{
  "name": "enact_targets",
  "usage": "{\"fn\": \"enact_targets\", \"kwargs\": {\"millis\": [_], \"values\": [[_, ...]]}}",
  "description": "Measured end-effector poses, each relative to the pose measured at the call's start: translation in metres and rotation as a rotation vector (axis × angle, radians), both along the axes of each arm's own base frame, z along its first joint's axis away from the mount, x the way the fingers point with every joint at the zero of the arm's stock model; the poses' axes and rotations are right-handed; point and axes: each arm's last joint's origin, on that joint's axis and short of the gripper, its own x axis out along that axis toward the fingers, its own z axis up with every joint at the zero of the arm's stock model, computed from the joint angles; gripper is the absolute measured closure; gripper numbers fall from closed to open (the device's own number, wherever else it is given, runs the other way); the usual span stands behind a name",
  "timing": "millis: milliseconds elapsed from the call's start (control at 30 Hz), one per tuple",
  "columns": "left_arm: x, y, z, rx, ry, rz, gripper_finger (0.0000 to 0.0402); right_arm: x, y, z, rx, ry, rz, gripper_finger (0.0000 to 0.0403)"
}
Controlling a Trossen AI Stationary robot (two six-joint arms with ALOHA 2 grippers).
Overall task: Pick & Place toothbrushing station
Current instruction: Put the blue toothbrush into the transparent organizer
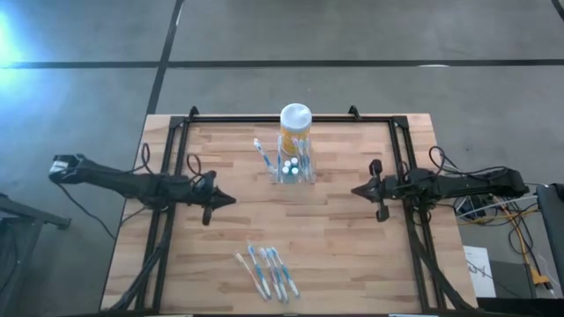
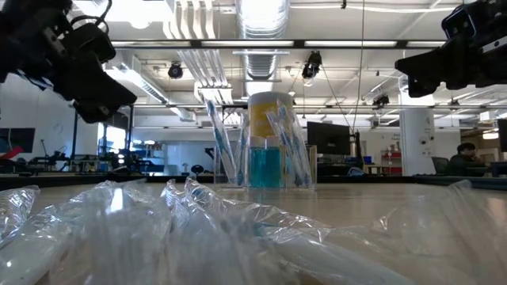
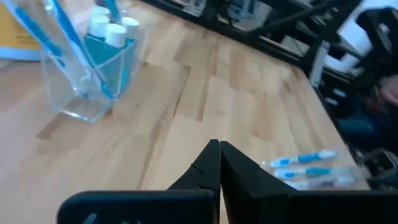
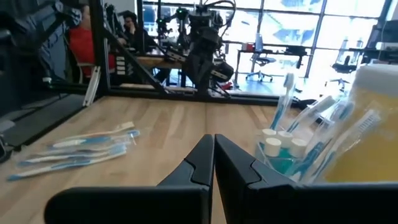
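The toothbrushing station (image 1: 295, 167) is a clear holder standing on its base at the table's middle, toward the far edge. Blue-and-white toothbrushes and white-capped teal tubes stand in it (image 3: 93, 62) (image 4: 295, 149) (image 2: 265, 154). My left gripper (image 1: 231, 200) hovers shut to its left, pointing toward the table's middle, with nothing between its fingers (image 3: 217, 147). My right gripper (image 1: 354, 189) hovers shut to the holder's right, pointing left, also with nothing in it (image 4: 212, 138).
A yellow jar with a white lid (image 1: 295, 123) stands right behind the holder. Several wrapped toothbrushes (image 1: 267, 271) lie loose near the front edge, and their clear wrappers fill the low view's foreground (image 2: 158, 229). Black frame rails (image 1: 167, 176) run along both table sides.
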Motion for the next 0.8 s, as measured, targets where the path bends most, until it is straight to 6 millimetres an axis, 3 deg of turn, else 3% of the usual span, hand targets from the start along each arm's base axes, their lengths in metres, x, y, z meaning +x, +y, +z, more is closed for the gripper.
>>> {"fn": "enact_targets", "kwargs": {"millis": [133, 400, 800], "values": [[0.004, -0.012, 0.007, -0.058, 0.02, 0.063, 0.0399, 0.0, 0.0, 0.0, 0.013, 0.004, -0.001, 0.0394], [0.026, -0.052, 0.018, -0.086, 0.182, 0.008, 0.04, 0.0, 0.0, -0.001, 0.038, 0.011, 0.007, 0.0394], [0.079, -0.111, 0.011, -0.131, 0.65, 0.119, 0.0397, 0.0, 0.0, 0.0, 0.052, 0.008, 0.008, 0.0394]]}}
